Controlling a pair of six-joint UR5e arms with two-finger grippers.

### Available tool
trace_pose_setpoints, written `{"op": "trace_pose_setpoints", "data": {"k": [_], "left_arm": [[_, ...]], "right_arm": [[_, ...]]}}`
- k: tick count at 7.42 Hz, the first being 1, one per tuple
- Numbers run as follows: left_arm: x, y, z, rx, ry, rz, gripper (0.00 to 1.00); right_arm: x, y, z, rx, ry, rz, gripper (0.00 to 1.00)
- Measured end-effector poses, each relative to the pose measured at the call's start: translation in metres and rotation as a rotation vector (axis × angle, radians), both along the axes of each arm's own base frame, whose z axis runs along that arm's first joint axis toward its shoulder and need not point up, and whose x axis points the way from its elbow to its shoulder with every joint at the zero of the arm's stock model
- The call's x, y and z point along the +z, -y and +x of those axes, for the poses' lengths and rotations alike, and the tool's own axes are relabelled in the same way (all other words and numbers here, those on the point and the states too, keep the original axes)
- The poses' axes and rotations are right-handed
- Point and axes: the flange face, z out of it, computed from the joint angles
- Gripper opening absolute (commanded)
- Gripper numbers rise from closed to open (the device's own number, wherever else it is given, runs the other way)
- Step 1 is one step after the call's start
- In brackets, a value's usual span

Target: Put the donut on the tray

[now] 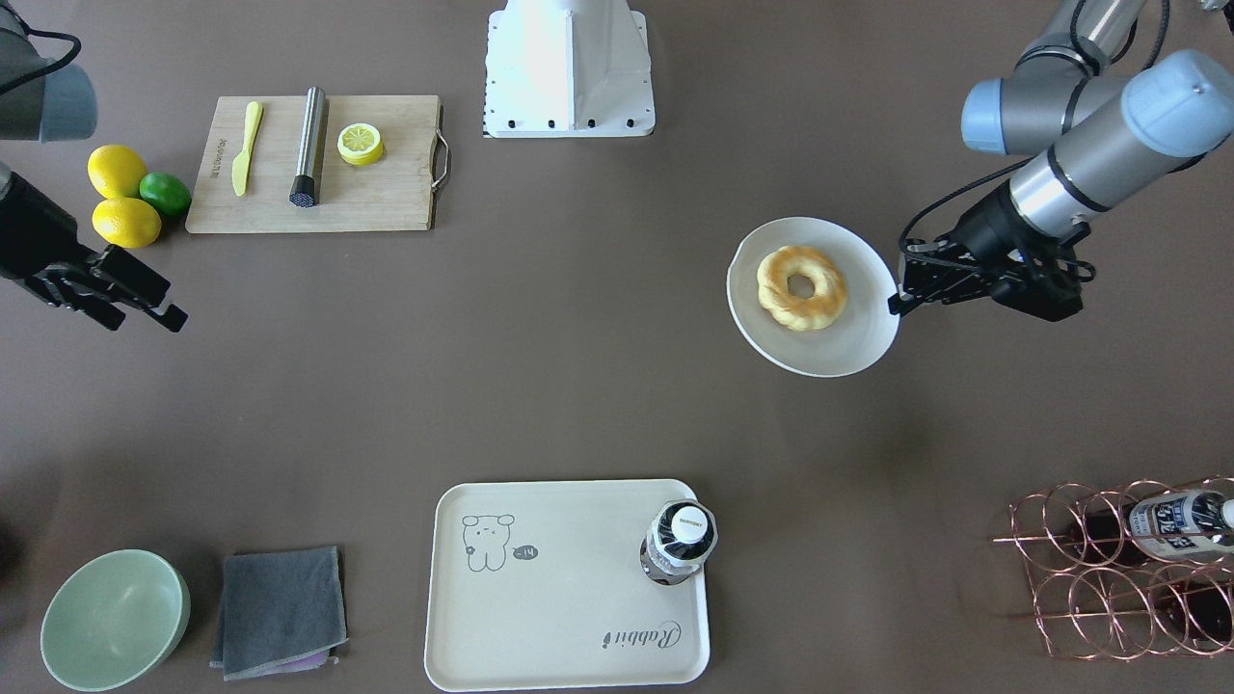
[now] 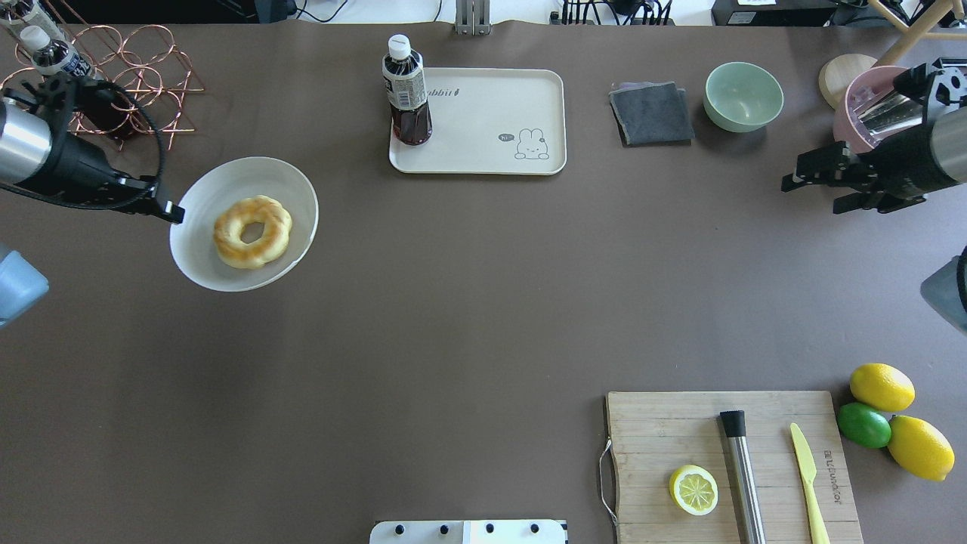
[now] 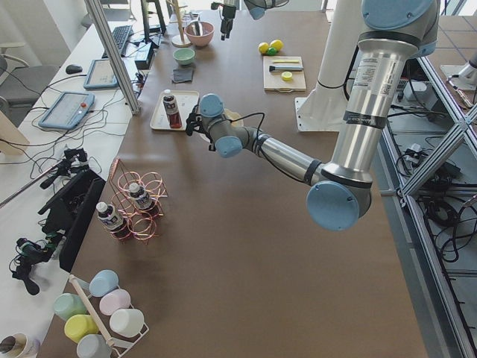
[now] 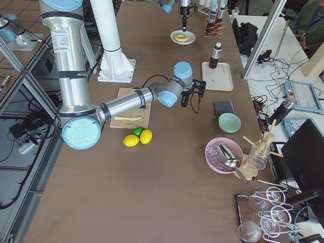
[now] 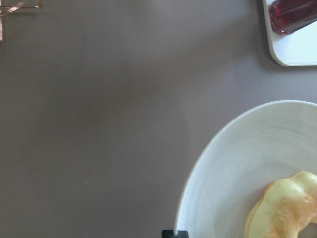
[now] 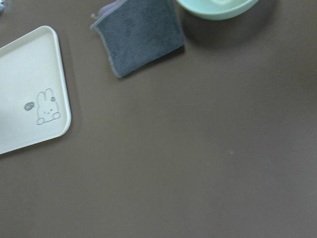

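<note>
Quick tally: one donut (image 2: 252, 231); one plate (image 2: 202, 253); one tray (image 2: 483, 113); three bottles (image 2: 406, 91); one wire rack (image 2: 162, 75); one green bowl (image 2: 743, 96); one grey cloth (image 2: 651, 113); one cutting board (image 2: 650, 431); one lemon half (image 2: 693, 489); one knife (image 2: 807, 468); one steel rod (image 2: 742, 476); two lemons (image 2: 882, 387) plus one lime (image 2: 864, 425) at 4 o'clock.

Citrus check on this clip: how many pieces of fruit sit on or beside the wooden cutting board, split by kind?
Whole lemons: 2
Lime: 1
Half lemon: 1
Total: 4
</note>
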Motion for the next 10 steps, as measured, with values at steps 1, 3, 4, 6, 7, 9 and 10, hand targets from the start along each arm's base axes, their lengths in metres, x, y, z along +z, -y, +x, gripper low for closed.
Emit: {"op": "trace_pose_setpoints", "data": {"k": [1, 3, 4, 6, 7, 9, 10], "left_arm": [[-0.032, -0.005, 0.043, -0.012, 0.010, -0.012, 0.00], [-0.088, -0.022, 0.112, -0.039, 0.049, -0.015, 0.00], [-0.113, -0.034, 0.140, -0.051, 0.066, -0.017, 0.00], [-0.160, -0.060, 0.187, -0.067, 0.080, -0.028, 0.00], [-0.180, -0.071, 0.202, -0.062, 0.079, -0.024, 0.00], [-0.210, -0.092, 0.223, -0.052, 0.058, -0.020, 0.00], [-0.219, -0.097, 0.227, -0.049, 0.047, -0.014, 0.00]], "right_arm": [[-0.043, -0.006, -0.027, -0.006, 0.032, -0.035, 0.99], [-0.116, -0.012, -0.077, -0.008, 0.042, -0.082, 0.98], [-0.151, -0.015, -0.106, -0.004, 0.027, -0.111, 0.97], [-0.185, -0.026, -0.144, -0.017, -0.010, -0.141, 0.92], [-0.187, -0.032, -0.154, -0.026, -0.021, -0.141, 0.78], [-0.184, -0.043, -0.171, -0.032, -0.040, -0.129, 0.61], [-0.181, -0.048, -0.178, -0.031, -0.050, -0.121, 0.57]]}}
